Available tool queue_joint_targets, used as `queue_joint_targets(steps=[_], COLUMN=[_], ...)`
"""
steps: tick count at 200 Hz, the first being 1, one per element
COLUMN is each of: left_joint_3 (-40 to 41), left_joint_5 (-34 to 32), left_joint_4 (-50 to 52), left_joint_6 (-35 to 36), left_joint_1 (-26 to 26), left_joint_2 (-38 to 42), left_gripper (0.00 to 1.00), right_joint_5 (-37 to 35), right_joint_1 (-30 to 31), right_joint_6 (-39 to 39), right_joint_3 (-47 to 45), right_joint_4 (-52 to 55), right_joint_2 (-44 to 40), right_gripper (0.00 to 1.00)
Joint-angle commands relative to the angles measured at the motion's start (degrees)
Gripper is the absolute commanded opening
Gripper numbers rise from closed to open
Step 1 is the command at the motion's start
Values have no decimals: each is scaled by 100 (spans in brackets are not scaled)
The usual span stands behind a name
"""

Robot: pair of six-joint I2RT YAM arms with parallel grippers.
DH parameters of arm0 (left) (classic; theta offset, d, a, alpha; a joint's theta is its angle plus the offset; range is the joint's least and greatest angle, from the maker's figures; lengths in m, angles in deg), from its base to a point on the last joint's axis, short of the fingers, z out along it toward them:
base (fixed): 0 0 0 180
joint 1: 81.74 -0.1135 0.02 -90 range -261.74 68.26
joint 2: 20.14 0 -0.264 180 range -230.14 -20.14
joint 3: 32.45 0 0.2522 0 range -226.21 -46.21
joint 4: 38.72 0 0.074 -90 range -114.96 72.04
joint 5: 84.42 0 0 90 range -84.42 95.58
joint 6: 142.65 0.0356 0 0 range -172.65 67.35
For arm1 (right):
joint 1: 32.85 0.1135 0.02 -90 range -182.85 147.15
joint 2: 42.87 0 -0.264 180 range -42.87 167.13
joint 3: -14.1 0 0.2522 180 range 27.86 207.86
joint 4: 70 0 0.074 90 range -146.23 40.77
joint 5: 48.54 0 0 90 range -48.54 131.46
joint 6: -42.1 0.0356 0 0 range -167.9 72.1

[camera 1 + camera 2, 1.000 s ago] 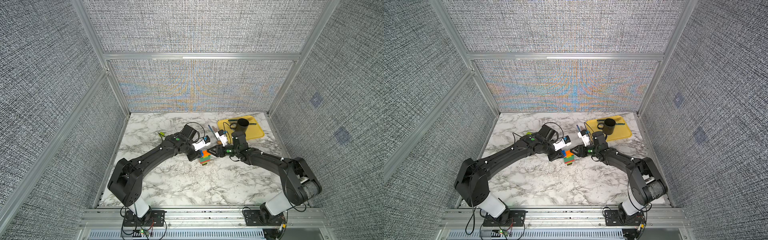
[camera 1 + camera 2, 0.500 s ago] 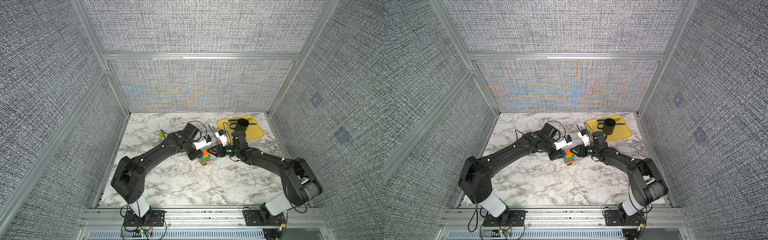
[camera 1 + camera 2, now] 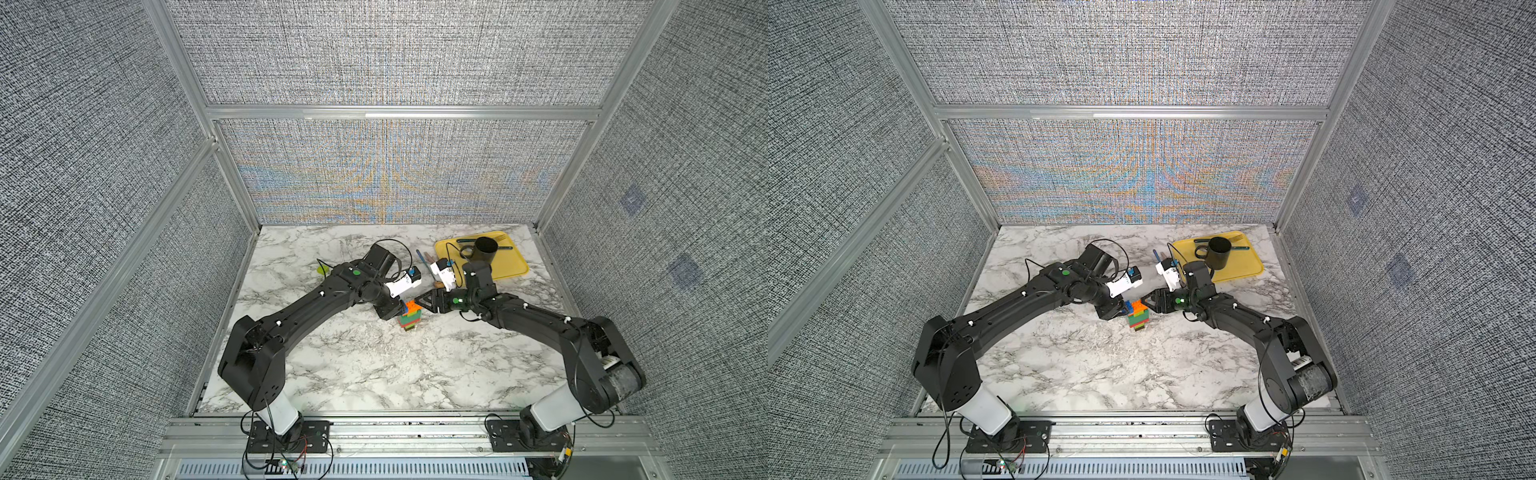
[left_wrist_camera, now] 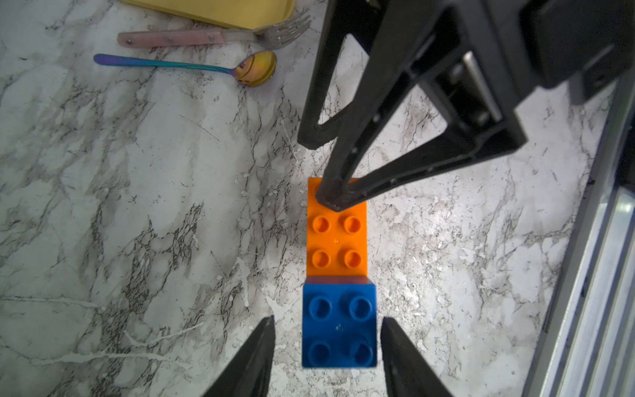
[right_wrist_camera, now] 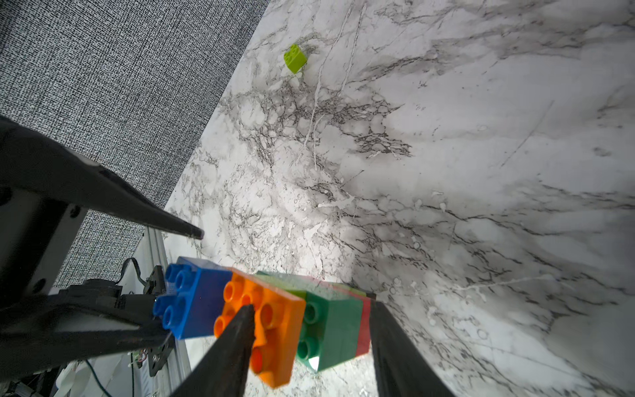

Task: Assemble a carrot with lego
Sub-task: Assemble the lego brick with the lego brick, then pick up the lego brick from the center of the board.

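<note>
While both black arms reach inward from the front rail over the white marble-patterned worktop (image 3: 374, 365), the carrot (image 3: 409, 316), a small stack of studded plastic bricks, stands between them about mid-worktop, wide end up. At its top a blue square brick (image 4: 338, 330) sits on one end of a longer orange brick (image 4: 336, 240). Below these come a dark green brick (image 5: 330, 330) and a red layer. The lowest part is too small to make out.

The left gripper (image 4: 327, 319) is spread slightly wider than the blue square brick, with a sliver of worktop showing in each gap, so it holds nothing. The right gripper (image 5: 312, 306) faces it from the opposite side, jaws likewise apart. One fingertip (image 4: 335, 199) rests on the orange brick's studded end, and its partner hangs past that end over bare marble.

Farther back, an iridescent metal spoon (image 4: 171, 65) and a pink-handled fork (image 4: 206, 37) lie side by side near a flat yellow plastic tray (image 3: 511, 266). A black cylindrical mug (image 3: 485, 249) stands on that tray in the far right corner. A loose lime-green brick (image 5: 294, 58) sits alone near the left wall, well apart from the stack.
</note>
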Motion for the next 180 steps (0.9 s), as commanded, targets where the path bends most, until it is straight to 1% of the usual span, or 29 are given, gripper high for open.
queue_joint_targets(steps=[1, 30, 45, 54, 66, 76, 87, 102, 116, 128, 146, 156, 180], left_joint_3=[82, 236, 463, 638, 873, 1011, 1070, 1004, 931, 956, 904, 715, 84], left_joint_5=[198, 302, 246, 154, -180, -429, -866, -1403, -1838, -1875, -1828, -1884, -1782], left_joint_4=[-62, -289, -677, -991, -1391, -1631, -1714, -1531, -1388, -1517, -1772, -1766, -1596], left_joint_6=[36, -53, -328, -636, -1163, -1719, -2370, -2999, -3374, -3649, -4006, -4090, -4111], left_joint_1=[-8, -30, -168, -320, -584, -916, -1309, -1811, -2213, -2535, -2913, -3038, -3234], left_joint_2=[183, 482, 706, 844, 989, 1040, 999, 765, 463, 179, -281, -611, -1437], left_gripper=[54, 55, 54, 54, 53, 52, 52, 52, 57, 63, 66, 67, 68], right_joint_5=[17, 148, 114, 68, 3, -43, -104, -150, -163, -188, -198, -198, -209], right_joint_1=[7, -39, -110, -166, -236, -273, -297, -331, -353, -361, -372, -373, -384], right_joint_6=[74, 165, 183, 183, 184, 183, 190, 225, 227, 218, 213, 205, 153], right_joint_3=[101, 181, 178, 164, 112, 57, -12, -125, -192, -226, -230, -230, -230], right_joint_4=[35, -20, -28, -50, -72, -102, -153, -242, -274, -283, -287, -281, -236], right_joint_2=[-82, -178, -311, -412, -541, -639, -729, -805, -832, -836, -830, -817, -783], right_gripper=[58, 62, 63, 63, 63, 63, 63, 63, 63, 63, 63, 63, 63])
